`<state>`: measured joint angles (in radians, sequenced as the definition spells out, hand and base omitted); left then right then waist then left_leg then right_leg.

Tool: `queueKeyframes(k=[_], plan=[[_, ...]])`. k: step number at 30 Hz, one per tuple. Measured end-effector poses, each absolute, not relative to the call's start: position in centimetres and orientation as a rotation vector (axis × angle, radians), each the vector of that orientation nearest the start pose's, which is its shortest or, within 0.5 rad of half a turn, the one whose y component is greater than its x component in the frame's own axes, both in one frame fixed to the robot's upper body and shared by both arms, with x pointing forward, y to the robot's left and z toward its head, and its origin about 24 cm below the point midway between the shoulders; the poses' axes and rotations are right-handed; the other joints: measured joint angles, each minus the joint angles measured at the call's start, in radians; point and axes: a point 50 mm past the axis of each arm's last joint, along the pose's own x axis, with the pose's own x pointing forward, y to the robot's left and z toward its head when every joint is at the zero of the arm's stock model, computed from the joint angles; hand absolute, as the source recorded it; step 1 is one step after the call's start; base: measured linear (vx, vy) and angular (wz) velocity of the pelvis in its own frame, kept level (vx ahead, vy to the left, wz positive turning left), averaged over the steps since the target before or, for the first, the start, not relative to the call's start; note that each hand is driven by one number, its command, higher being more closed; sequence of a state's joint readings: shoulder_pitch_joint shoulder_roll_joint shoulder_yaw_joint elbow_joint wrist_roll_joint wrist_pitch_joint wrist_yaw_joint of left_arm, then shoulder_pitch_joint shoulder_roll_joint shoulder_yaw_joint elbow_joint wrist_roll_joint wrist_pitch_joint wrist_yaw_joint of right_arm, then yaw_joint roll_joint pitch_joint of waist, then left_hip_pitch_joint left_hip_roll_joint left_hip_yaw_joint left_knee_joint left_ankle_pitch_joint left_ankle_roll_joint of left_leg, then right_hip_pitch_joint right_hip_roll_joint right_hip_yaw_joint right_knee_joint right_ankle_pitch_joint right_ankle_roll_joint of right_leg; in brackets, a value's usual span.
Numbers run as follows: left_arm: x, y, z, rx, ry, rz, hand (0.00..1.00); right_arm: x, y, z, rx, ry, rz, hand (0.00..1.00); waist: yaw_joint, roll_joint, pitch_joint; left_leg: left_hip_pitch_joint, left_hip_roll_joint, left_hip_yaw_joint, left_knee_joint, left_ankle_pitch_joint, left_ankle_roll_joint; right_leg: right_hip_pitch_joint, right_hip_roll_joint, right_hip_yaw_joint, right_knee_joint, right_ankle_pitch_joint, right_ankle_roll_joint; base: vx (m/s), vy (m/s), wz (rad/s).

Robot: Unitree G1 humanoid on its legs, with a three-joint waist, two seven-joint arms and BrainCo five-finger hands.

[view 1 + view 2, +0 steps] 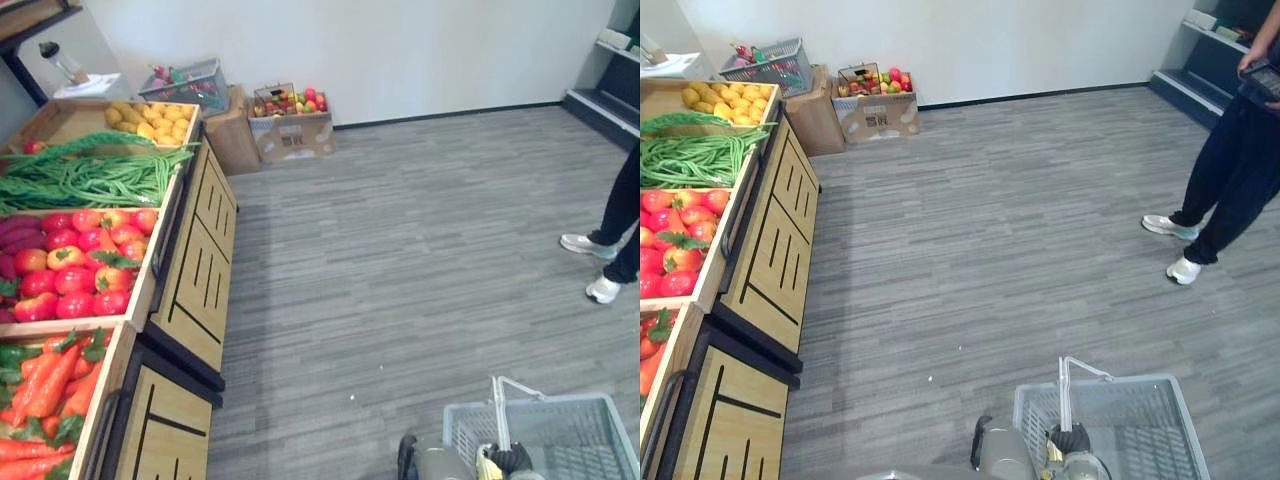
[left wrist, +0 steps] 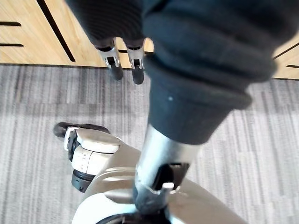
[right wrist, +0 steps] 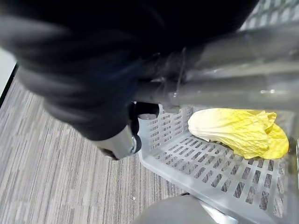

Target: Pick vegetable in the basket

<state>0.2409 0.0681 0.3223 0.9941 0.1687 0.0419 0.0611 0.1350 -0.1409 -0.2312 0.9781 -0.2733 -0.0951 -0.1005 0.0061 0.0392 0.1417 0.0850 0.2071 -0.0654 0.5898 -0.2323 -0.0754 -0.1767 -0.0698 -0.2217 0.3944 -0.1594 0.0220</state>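
A grey plastic basket (image 1: pixel 600 410) hangs low at my right side, its metal handle (image 3: pixel 224 88) running under my right hand (image 3: pixel 122 142), whose fingers curl round it. A yellow-white cabbage (image 3: pixel 236 130) lies inside on the basket's slotted floor. My left hand (image 2: pixel 113 65) hangs by the wooden stand with straight fingers and holds nothing. The stand on my left carries crates of carrots (image 1: pixel 50 385), tomatoes (image 1: pixel 80 265), long green beans (image 1: pixel 90 175) and yellow produce (image 1: pixel 155 122).
The wooden stand (image 1: pixel 195 270) runs along the left. Cardboard boxes of fruit (image 1: pixel 290 135) and a wire basket (image 1: pixel 190 85) sit by the back wall. A person in dark trousers and white shoes (image 1: pixel 1185 268) stands at the right. Shelving (image 1: pixel 600 100) is at the far right.
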Motion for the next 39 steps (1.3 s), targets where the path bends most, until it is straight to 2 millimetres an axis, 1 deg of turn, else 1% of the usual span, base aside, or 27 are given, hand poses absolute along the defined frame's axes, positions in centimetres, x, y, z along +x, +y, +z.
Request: queueKeyframes(k=[3, 5, 7, 9, 10, 11, 13, 15, 16, 17, 19, 20, 21, 22, 24, 25, 26, 27, 28, 29, 31, 32, 34, 35, 36, 38, 39], plan=[[3.3, 22.4, -16.4, 0.089, 1.233, 0.343, 0.0, 9.0, -23.9, -14.9, -0.318, 1.021, -0.232, 1.0, 0.001, 0.007, -0.004, -0.112, 0.031, 0.006, 0.235, 0.149, -0.04, 0.096, 0.009, -0.034, -0.077, -0.002, 0.002, 0.28, -0.096, 0.34], [3.4, 22.6, -16.3, 0.089, 1.217, 0.324, 0.0, 9.4, -23.9, -14.8, -0.333, 1.014, -0.216, 1.0, 0.005, 0.007, -0.003, -0.186, 0.042, 0.056, 0.331, 0.133, -0.025, 0.142, 0.009, -0.048, -0.119, -0.003, -0.013, 0.29, -0.014, 0.32], [3.2, 22.6, -16.3, 0.083, 1.215, 0.313, 0.0, 9.4, -24.5, -14.8, -0.343, 1.019, -0.221, 1.0, 0.028, 0.005, -0.003, -0.233, 0.04, 0.141, 0.326, 0.063, -0.012, 0.189, -0.014, -0.061, -0.156, 0.001, -0.009, 0.28, 0.078, 0.24], [2.4, 22.3, -16.4, 0.093, 1.216, 0.32, 0.0, 9.2, -25.0, -14.7, -0.337, 1.017, -0.253, 1.0, 0.035, -0.007, 0.001, -0.241, 0.006, 0.203, 0.16, 0.036, -0.013, 0.23, -0.061, -0.092, -0.167, 0.011, 0.02, 0.2, 0.13, 0.44], [2.2, 22.1, -16.4, 0.118, 1.212, 0.324, 0.0, 9.1, -25.5, -14.6, -0.341, 1.009, -0.29, 1.0, 0.028, -0.007, 0.0, -0.238, -0.012, 0.258, -0.039, 0.111, -0.005, 0.258, -0.084, -0.125, -0.177, 0.006, 0.049, 0.23, 0.163, 0.77], [2.2, 22.0, -16.4, 0.132, 1.209, 0.332, 0.0, 8.9, -25.8, -14.5, -0.337, 1.01, -0.317, 1.0, 0.03, -0.013, -0.002, -0.224, -0.029, 0.309, -0.113, 0.124, -0.001, 0.275, -0.094, -0.139, -0.189, 0.006, 0.069, 0.23, 0.167, 1.16], [2.6, 22.4, -16.2, 0.187, 1.193, 0.29, 0.0, 8.5, -26.1, -14.6, -0.325, 1.007, -0.359, 1.0, 0.022, -0.032, -0.01, -0.202, -0.102, 0.38, -0.258, 0.14, 0.02, 0.309, -0.139, -0.212, -0.266, 0.026, 0.099, 0.21, 0.211, 1.37], [3.3, 22.6, -16.1, 0.227, 1.174, 0.255, 0.0, 8.4, -26.2, -14.5, -0.316, 1.003, -0.39, 1.0, 0.026, -0.042, 0.006, -0.206, -0.129, 0.448, -0.295, 0.161, 0.037, 0.351, -0.165, -0.296, -0.307, 0.045, 0.125, 0.14, 0.234, 1.52], [3.2, 22.7, -16.0, 0.252, 1.176, 0.232, 0.0, 8.3, -25.8, -14.7, -0.311, 1.006, -0.396, 1.0, 0.027, -0.061, 0.014, -0.201, -0.146, 0.537, -0.312, 0.177, 0.043, 0.402, -0.183, -0.355, -0.324, 0.047, 0.128, 0.05, 0.232, 1.63], [3.1, 22.7, -16.1, 0.258, 1.183, 0.235, 0.0, 8.6, -25.5, -14.7, -0.314, 1.002, -0.4, 1.0, 0.03, -0.059, 0.013, -0.198, -0.152, 0.562, -0.328, 0.179, 0.047, 0.409, -0.184, -0.368, -0.325, 0.047, 0.128, -0.01, 0.192, 1.21], [3.1, 22.4, -16.1, 0.258, 1.187, 0.241, 0.0, 10.0, -24.9, -14.5, -0.325, 0.972, -0.373, 1.0, 0.039, -0.057, 0.012, -0.187, -0.169, 0.575, -0.388, 0.188, 0.074, 0.399, -0.182, -0.372, -0.323, 0.033, 0.114, -0.05, 0.082, 0.33], [3.1, 22.3, -16.2, 0.262, 1.194, 0.235, 0.0, 11.2, -24.5, -14.4, -0.326, 0.947, -0.357, 1.0, 0.043, -0.056, 0.011, -0.178, -0.18, 0.576, -0.432, 0.182, 0.107, 0.387, -0.18, -0.372, -0.308, 0.01, 0.122, -0.09, 0.065, 0.15], [3.1, 22.3, -16.2, 0.262, 1.195, 0.234, 0.0, 11.4, -24.4, -14.3, -0.329, 0.943, -0.352, 1.0, 0.042, -0.056, 0.011, -0.175, -0.182, 0.577, -0.444, 0.18, 0.122, 0.383, -0.18, -0.373, -0.299, 0.001, 0.125, -0.12, 0.083, 0.25], [2.9, 22.5, -16.2, 0.264, 1.207, 0.25, 0.0, 11.7, -24.2, -14.3, -0.34, 0.947, -0.334, 1.0, 0.055, -0.071, 0.014, -0.174, -0.199, 0.58, -0.448, 0.16, 0.162, 0.367, -0.206, -0.373, -0.23, -0.052, 0.126, -0.1, 0.074, 0.25], [2.4, 22.9, -16.0, 0.276, 1.221, 0.257, 0.0, 11.3, -23.9, -14.6, -0.333, 0.972, -0.332, 1.0, 0.076, -0.11, -0.021, -0.165, -0.229, 0.584, -0.418, 0.119, 0.162, 0.359, -0.265, -0.403, -0.167, -0.092, 0.164, 0.03, 0.072, 0.33], [2.0, 22.7, -16.1, 0.272, 1.23, 0.255, 0.0, 11.0, -24.1, -14.6, -0.337, 0.982, -0.336, 1.0, 0.076, -0.101, -0.029, -0.181, -0.214, 0.579, -0.398, 0.095, 0.155, 0.35, -0.271, -0.396, -0.085, -0.088, 0.156, 0.12, 0.043, 0.51], [1.7, 22.5, -16.2, 0.267, 1.248, 0.257, 0.0, 11.4, -24.8, -14.3, -0.354, 0.977, -0.354, 1.0, 0.082, -0.097, -0.03, -0.19, -0.216, 0.556, -0.369, 0.076, 0.177, 0.26, -0.333, -0.341, 0.153, -0.064, 0.117, 0.16, 0.091, 0.82], [1.5, 22.6, -16.2, 0.279, 1.261, 0.259, 0.0, 11.6, -24.8, -14.3, -0.355, 0.972, -0.354, 1.0, 0.071, -0.094, -0.033, -0.174, -0.231, 0.508, -0.386, 0.077, 0.177, 0.181, -0.366, -0.264, 0.335, 0.043, 0.066, 0.11, 0.128, 1.12], [1.7, 22.7, -16.2, 0.288, 1.259, 0.254, 0.0, 11.5, -24.6, -14.3, -0.349, 0.974, -0.354, 1.0, 0.06, -0.093, -0.032, -0.151, -0.24, 0.466, -0.4, 0.083, 0.18, 0.145, -0.372, -0.222, 0.426, 0.115, 0.071, 0.17, 0.143, 1.1], [1.8, 22.8, -16.1, 0.291, 1.254, 0.254, 0.0, 11.5, -24.2, -14.4, -0.336, 0.974, -0.352, 1.0, 0.054, -0.094, -0.032, -0.14, -0.248, 0.431, -0.409, 0.086, 0.183, 0.127, -0.367, -0.197, 0.476, 0.112, 0.08, 0.23, 0.067, 1.32], [1.4, 23.2, -16.0, 0.276, 1.252, 0.276, 0.0, 11.3, -23.1, -14.8, -0.3, 0.979, -0.36, 1.0, 0.048, -0.1, -0.028, -0.106, -0.258, 0.328, -0.434, 0.094, 0.18, 0.079, -0.317, -0.159, 0.551, 0.037, 0.078, 0.24, 0.028, 1.35], [1.5, 23.1, -16.0, 0.283, 1.248, 0.28, 0.0, 11.2, -23.1, -14.7, -0.295, 0.977, -0.38, 1.0, 0.049, -0.097, -0.027, -0.091, -0.263, 0.273, -0.444, 0.097, 0.176, 0.059, -0.288, -0.156, 0.527, -0.007, 0.093, 0.17, -0.011, 1.11], [1.8, 23.3, -15.9, 0.288, 1.238, 0.284, 0.0, 11.2, -23.3, -14.6, -0.283, 0.968, -0.403, 1.0, 0.05, -0.094, -0.024, -0.076, -0.269, 0.182, -0.454, 0.101, 0.168, 0.04, -0.245, -0.146, 0.406, -0.04, 0.103, 0.25, -0.066, 1.73], [2.5, 23.7, -15.8, 0.285, 1.221, 0.308, 0.0, 11.3, -23.7, -14.5, -0.249, 0.956, -0.423, 1.0, 0.052, -0.094, -0.017, -0.062, -0.265, 0.074, -0.463, 0.105, 0.162, 0.023, -0.188, -0.07, 0.205, -0.04, 0.104, 0.32, -0.168, 2.39], [3.0, 24.2, -15.7, 0.284, 1.208, 0.329, 0.0, 11.3, -24.0, -14.4, -0.212, 0.937, -0.431, 1.0, 0.053, -0.097, -0.015, -0.054, -0.257, 0.017, -0.461, 0.103, 0.158, 0.023, -0.161, -0.011, 0.091, -0.038, 0.104, 0.33, -0.235, 2.24], [3.4, 24.8, -15.5, 0.28, 1.196, 0.357, 0.0, 11.4, -24.0, -14.3, -0.175, 0.919, -0.43, 1.0, 0.063, -0.099, -0.011, -0.04, -0.234, -0.051, -0.44, 0.078, 0.135, 0.025, -0.127, 0.058, -0.027, -0.034, 0.099, 0.24, -0.266, 1.23], [3.6, 25.1, -15.4, 0.276, 1.188, 0.378, 0.0, 11.7, -24.0, -14.2, -0.159, 0.904, -0.426, 1.0, 0.071, -0.096, -0.008, -0.03, -0.212, -0.102, -0.404, 0.041, 0.114, 0.025, -0.098, 0.093, -0.085, -0.034, 0.099, 0.25, -0.308, 0.77]])
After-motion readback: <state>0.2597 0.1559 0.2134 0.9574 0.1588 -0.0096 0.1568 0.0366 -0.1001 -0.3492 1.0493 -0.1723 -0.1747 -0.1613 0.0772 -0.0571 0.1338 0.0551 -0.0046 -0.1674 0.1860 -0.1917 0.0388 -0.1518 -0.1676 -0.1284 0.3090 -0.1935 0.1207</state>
